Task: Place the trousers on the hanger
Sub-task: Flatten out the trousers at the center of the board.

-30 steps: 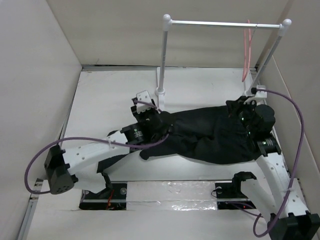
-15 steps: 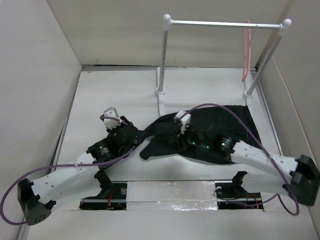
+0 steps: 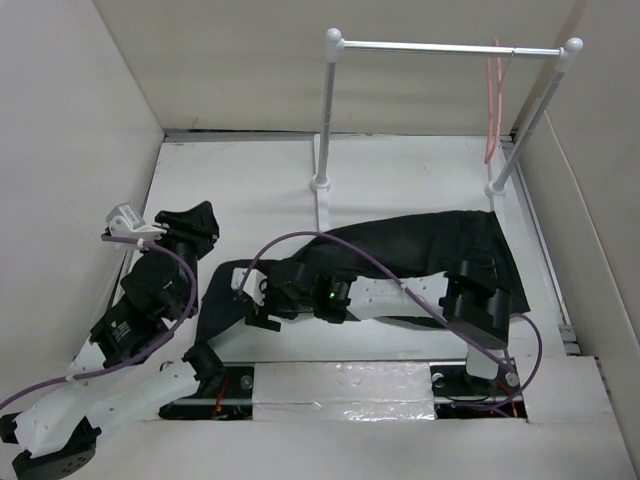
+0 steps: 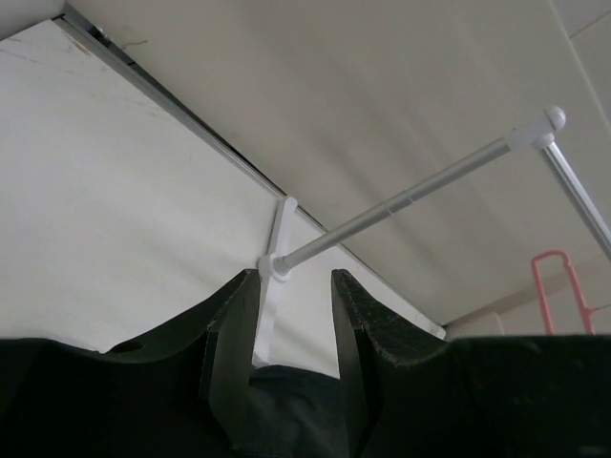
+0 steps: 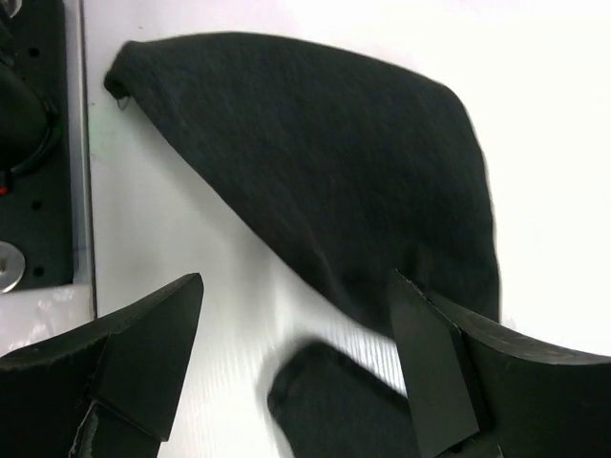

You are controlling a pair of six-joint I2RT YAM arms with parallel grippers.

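The black trousers point(image 3: 430, 245) lie stretched across the table from the rail's right post toward the front left. My left gripper point(image 3: 190, 225) is raised at the left, slightly open, with nothing between its fingers. My right gripper point(image 3: 250, 295) hovers low over the left end of the trousers point(image 5: 334, 153), open, with only table and cloth below its gap point(image 5: 296, 286). The pink hanger point(image 3: 492, 100) hangs at the right end of the rail; the left wrist view shows the hanger point(image 4: 554, 286) at far right.
The white-and-silver rail point(image 3: 450, 47) stands on two posts at the back; its bar point(image 4: 401, 205) crosses the left wrist view. Cardboard walls close in the left, back and right. Purple cables loop over both arms. The black base mounts point(image 5: 29, 143) sit near the front edge.
My left arm swung back to the far left and rose, without any cloth. My right arm crossed from the right side to the trousers' left end and opened its jaws.
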